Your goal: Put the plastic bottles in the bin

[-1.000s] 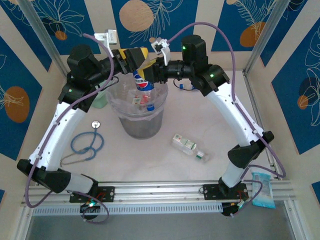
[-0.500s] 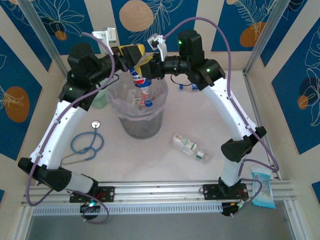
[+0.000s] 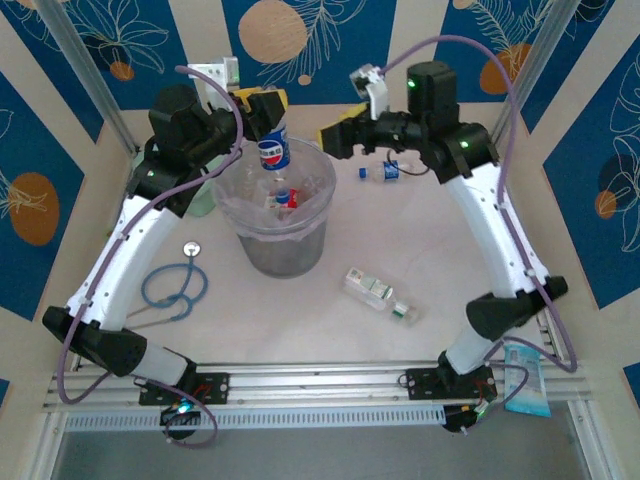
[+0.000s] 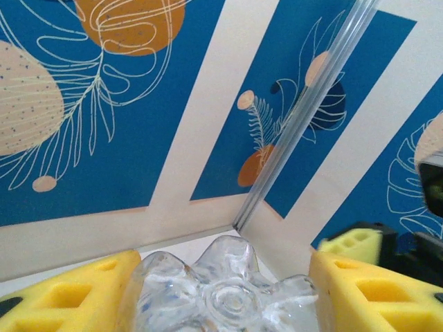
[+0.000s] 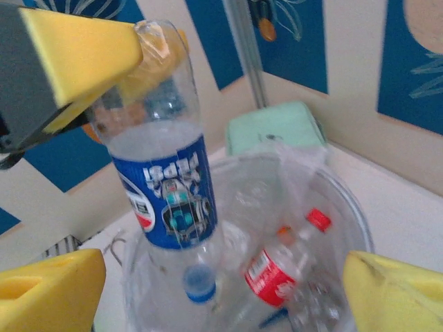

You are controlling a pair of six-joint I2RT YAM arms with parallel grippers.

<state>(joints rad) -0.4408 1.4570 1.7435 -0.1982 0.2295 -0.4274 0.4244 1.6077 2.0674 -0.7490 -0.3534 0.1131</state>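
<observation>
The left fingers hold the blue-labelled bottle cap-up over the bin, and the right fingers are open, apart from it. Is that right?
Not quite: the bottle is cap-down, not cap-up. The right wrist view shows its blue cap pointing into the bin while the left fingers grip its base. The right fingers are indeed open, apart from it.

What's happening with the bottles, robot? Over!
Left gripper shut on Pepsi bottle, cap down over bin. Right gripper open, clear of it. Two bottles on table. Nothing in the way.
</observation>
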